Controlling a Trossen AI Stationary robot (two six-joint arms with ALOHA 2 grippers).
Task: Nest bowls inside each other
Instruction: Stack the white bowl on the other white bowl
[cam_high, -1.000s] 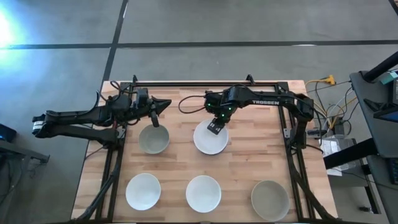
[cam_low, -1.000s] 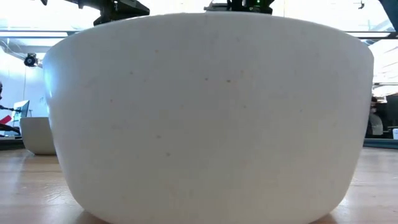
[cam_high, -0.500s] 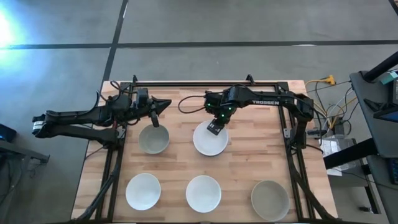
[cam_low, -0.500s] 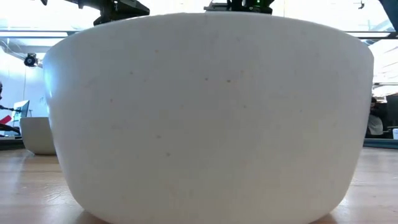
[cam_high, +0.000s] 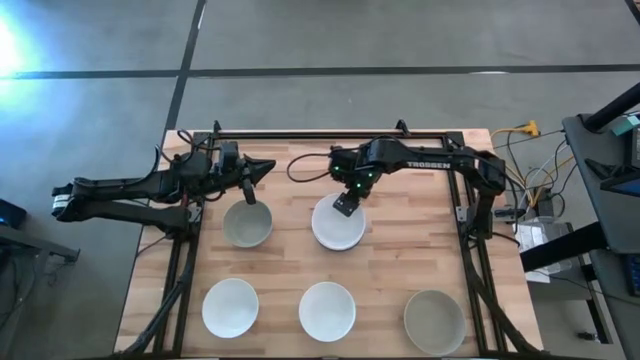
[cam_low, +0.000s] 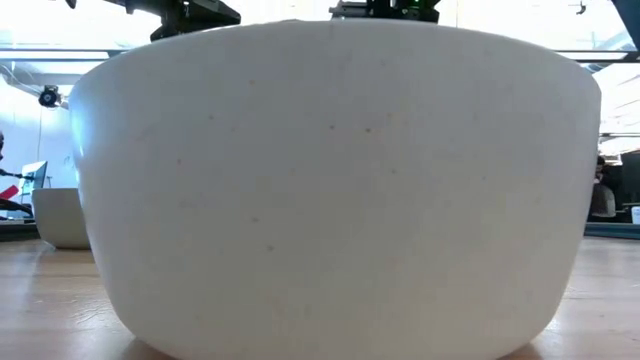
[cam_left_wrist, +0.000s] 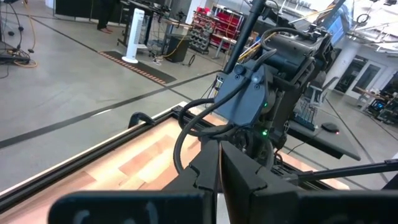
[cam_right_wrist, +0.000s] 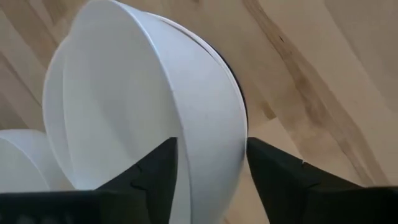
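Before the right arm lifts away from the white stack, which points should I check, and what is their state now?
1. Right gripper open, fingers on either side of the rim: ok.
2. White stack resting on the table, a dark rim showing beneath it: ok.
3. Top bowl seated level in the stack: cannot tell.
4. Left gripper shut, at the grey bowl's far rim, apart from the right arm: ok.
5. Three front bowls apart from the stack: ok.
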